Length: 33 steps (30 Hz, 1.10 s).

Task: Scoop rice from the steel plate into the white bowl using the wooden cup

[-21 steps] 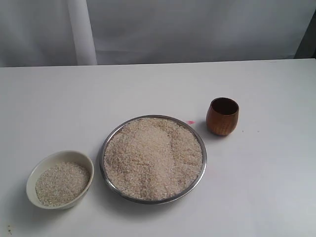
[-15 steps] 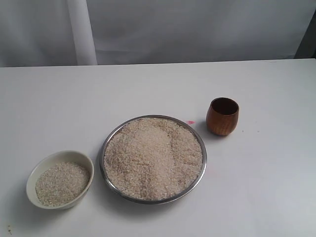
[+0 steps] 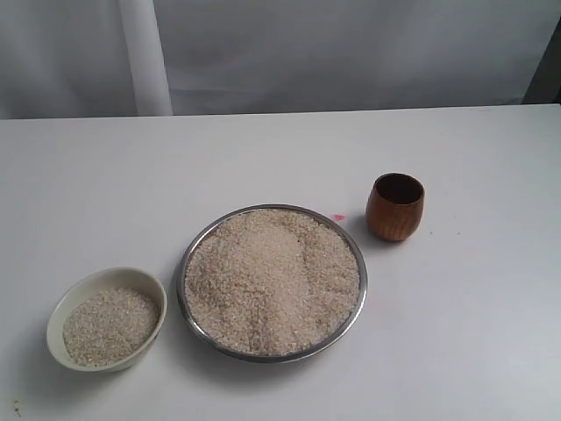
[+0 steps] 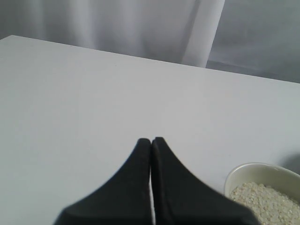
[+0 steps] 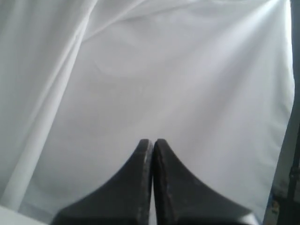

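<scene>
Cropping white bowl (image 4: 255, 168): left wrist view's edge.

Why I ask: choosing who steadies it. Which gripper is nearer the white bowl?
Left. The left gripper hangs near the white bowl; the right gripper sees only curtain, no bowl.

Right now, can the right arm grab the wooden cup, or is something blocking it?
Probably yes. The wooden cup stands upright alone, clear of the steel plate, with nothing over it. But the right gripper is shut and faces the curtain, so it must open first.
</scene>
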Tool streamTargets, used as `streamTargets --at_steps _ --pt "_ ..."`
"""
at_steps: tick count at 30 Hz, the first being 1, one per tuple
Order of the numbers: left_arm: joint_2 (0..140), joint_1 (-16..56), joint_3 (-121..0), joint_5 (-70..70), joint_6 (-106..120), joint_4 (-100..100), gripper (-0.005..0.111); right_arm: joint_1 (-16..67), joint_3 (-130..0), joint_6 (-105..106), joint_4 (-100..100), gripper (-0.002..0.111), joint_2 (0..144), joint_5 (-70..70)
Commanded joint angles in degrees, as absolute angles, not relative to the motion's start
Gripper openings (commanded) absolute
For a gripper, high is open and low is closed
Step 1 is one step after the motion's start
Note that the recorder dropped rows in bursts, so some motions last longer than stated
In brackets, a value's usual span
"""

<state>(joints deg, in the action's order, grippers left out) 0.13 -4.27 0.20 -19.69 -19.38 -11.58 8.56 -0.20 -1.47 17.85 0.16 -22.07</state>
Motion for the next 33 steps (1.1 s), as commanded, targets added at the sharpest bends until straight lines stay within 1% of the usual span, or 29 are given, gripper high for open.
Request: streamTargets --at_steps 1,7,9,11,13,17,21,26,31,33 --pt "0.0 -4.0 0.0 -19.3 -19.5 -11.3 0.000 8.6 0.0 -2.1 18.4 0.000 0.0 -27.7" --pt "0.0 -4.0 0.0 -19.3 -19.5 -11.3 0.000 8.6 0.0 -8.3 9.8 0.000 0.0 -27.2" --pt "0.0 -4.0 0.0 -19.3 -19.5 -11.3 0.000 8.6 -0.9 -8.4 10.6 0.000 1.9 -21.6" --pt "0.0 -4.0 0.0 -19.3 -19.5 -11.3 0.000 8.6 -4.5 -10.2 11.9 0.000 4.9 -14.5" --pt "0.0 -4.0 0.0 -19.3 -19.5 -11.3 0.000 8.6 -8.0 -12.0 12.1 0.000 9.8 -10.9" --pt "0.0 -4.0 0.0 -19.3 -19.5 -11.3 0.000 8.6 -15.2 -13.9 12.5 0.000 21.7 -10.5" --pt "0.0 -4.0 0.0 -19.3 -19.5 -11.3 0.000 8.8 -24.0 -14.0 13.3 0.000 34.9 -6.1" --pt "0.0 -4.0 0.0 -19.3 -19.5 -11.3 0.000 13.1 -34.0 -13.7 14.6 0.000 52.9 0.7" --pt "0.0 -4.0 0.0 -19.3 -19.5 -11.3 0.000 18.0 -39.5 -13.3 14.8 0.000 66.5 0.0" --pt "0.0 -4.0 0.0 -19.3 -19.5 -11.3 0.000 19.0 -39.8 -13.3 15.0 0.000 70.4 -4.0"
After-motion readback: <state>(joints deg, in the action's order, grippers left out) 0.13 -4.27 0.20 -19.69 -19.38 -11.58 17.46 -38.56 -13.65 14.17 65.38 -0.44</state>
